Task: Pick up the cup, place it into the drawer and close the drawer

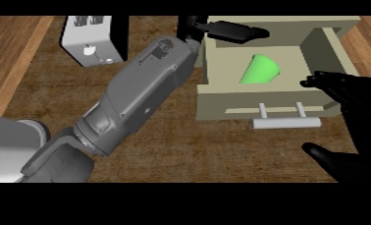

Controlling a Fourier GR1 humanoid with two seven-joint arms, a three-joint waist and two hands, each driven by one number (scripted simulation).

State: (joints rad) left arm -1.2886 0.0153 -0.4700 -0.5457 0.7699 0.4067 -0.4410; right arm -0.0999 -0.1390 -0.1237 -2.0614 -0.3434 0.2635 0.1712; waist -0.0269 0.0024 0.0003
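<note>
Left robot hand [230, 31] empty, fingers straight, over drawer's far rim; right robot hand [346, 91] open beside drawer [270, 106]; green cup [260, 70] lies inside; placing looks done; drawer open, closing left.

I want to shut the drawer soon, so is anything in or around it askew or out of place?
The green cup lies tipped on its side inside the open drawer, not upright. The left hand hovers over the drawer's back edge, so it may be in the way. Nothing looks spilled.

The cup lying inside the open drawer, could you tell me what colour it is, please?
Bright green cup, best seen in the head view.
</note>
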